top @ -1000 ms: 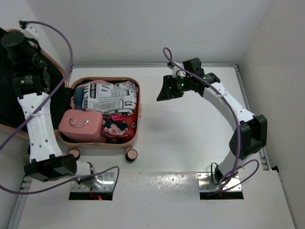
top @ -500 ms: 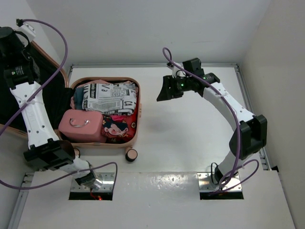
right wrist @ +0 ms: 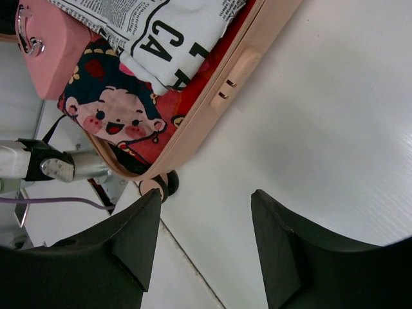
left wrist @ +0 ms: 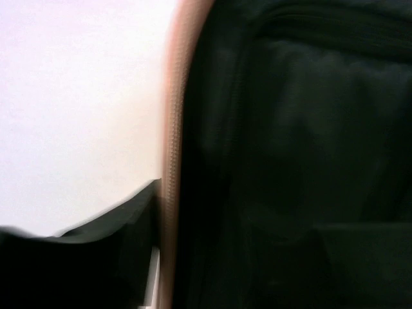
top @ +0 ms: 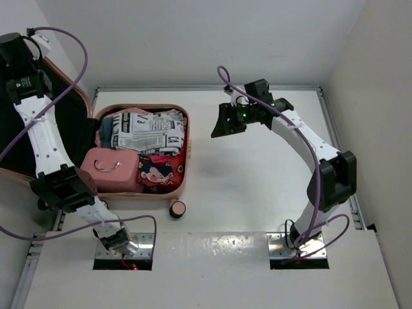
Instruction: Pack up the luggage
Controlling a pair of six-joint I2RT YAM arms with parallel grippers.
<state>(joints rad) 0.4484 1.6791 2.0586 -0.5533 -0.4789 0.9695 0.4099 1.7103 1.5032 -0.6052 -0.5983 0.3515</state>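
Nearest the arm bases, a wheel of the luggage points back at us. The luggage lies open on the left of the table. Inside sit a pink box, a cartoon-face cloth beside it, and a newsprint shirt behind them.

From overhead, the lid stands raised at far left, black lining showing, with the left gripper up at its top edge. The left wrist view adds detail: one dark finger just beside the peach rim. The other finger is faint against the lining, but the jaws are about half open.

The right gripper hovers right of the luggage over bare table. Its own camera shows the jaws partly open, holding nothing, and the side handle, a small bump from overhead.
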